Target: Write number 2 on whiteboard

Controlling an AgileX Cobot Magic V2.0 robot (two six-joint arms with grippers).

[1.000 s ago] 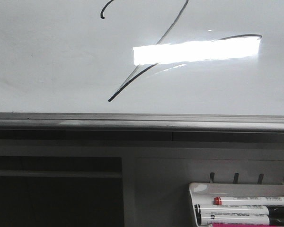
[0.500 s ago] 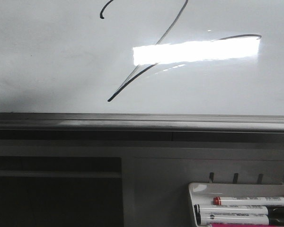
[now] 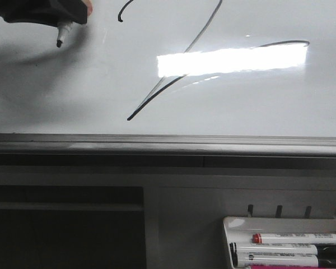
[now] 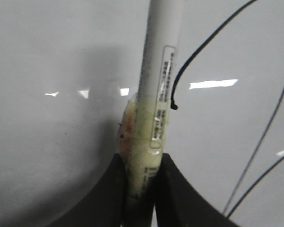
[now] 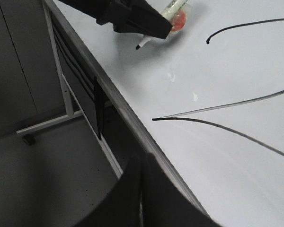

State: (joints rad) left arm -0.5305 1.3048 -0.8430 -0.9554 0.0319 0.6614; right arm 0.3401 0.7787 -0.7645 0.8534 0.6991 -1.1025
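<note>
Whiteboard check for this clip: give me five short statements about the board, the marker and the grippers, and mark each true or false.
1. The left gripper is shut on a marker. True.
2. The number 2 is drawn in red. False: the stroke is black.
3. In the front view the marker's tip sits on the stroke's hook. False: it is off to the left of the hook, apart from the line.
4. A tray with spare markers sits below the whiteboard at the lower right of the front view. True.
5. The right gripper holds an eraser. False: its fingers are closed together with nothing between them.
</note>
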